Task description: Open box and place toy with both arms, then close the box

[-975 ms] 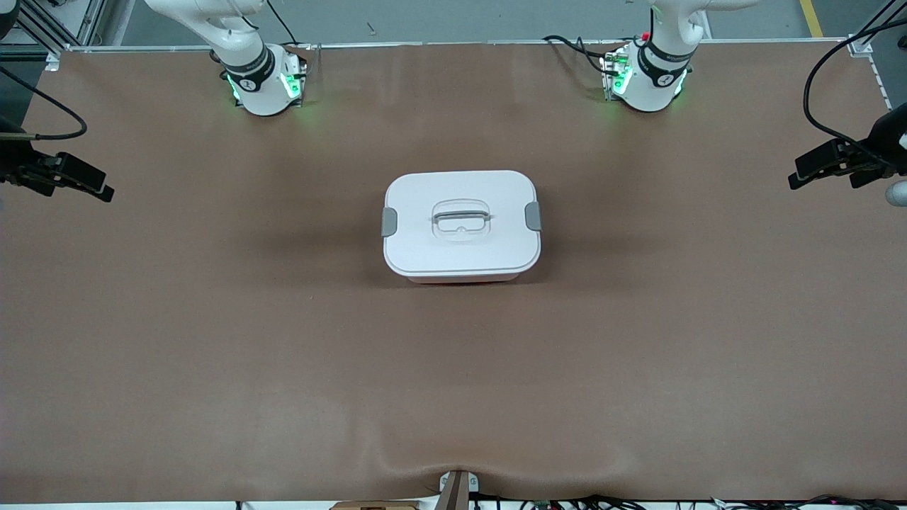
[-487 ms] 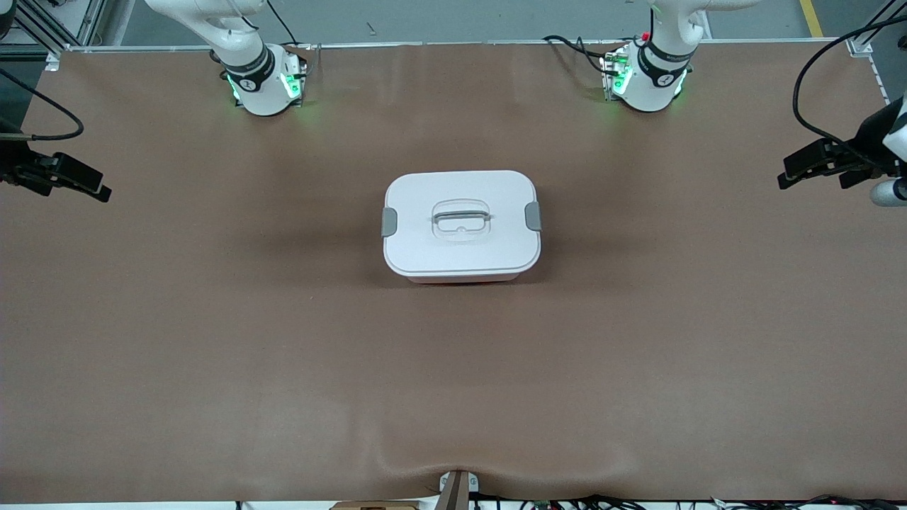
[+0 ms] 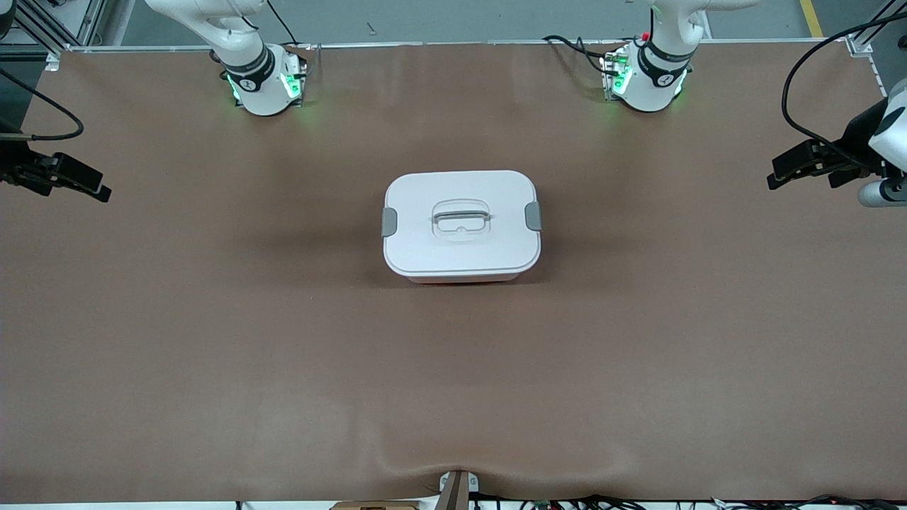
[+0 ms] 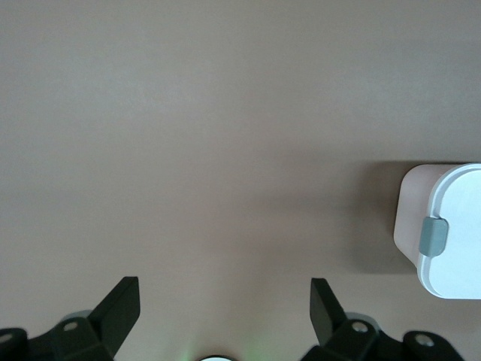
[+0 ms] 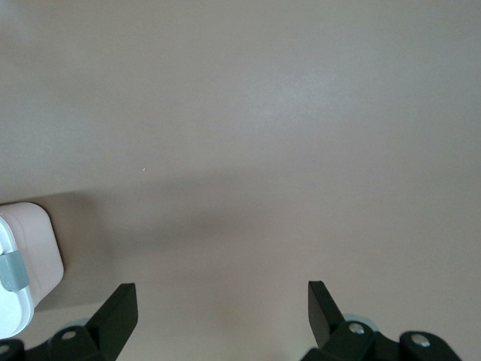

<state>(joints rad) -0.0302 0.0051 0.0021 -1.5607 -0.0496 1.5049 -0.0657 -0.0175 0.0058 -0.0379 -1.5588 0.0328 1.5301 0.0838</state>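
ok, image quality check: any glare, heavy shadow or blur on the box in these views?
Front view: sharp; the box lid evenly lit with no hot glare, soft shadows spreading on the table to either side. Left wrist view: box cut off at the frame edge, a soft shadow beside it, open left gripper over bare table. Right wrist view: the same, open right gripper, slightly hazy.

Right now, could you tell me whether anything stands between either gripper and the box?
Nothing visible does. Only bare table lies between the box and the left gripper or the right gripper; both are open at the table's ends.
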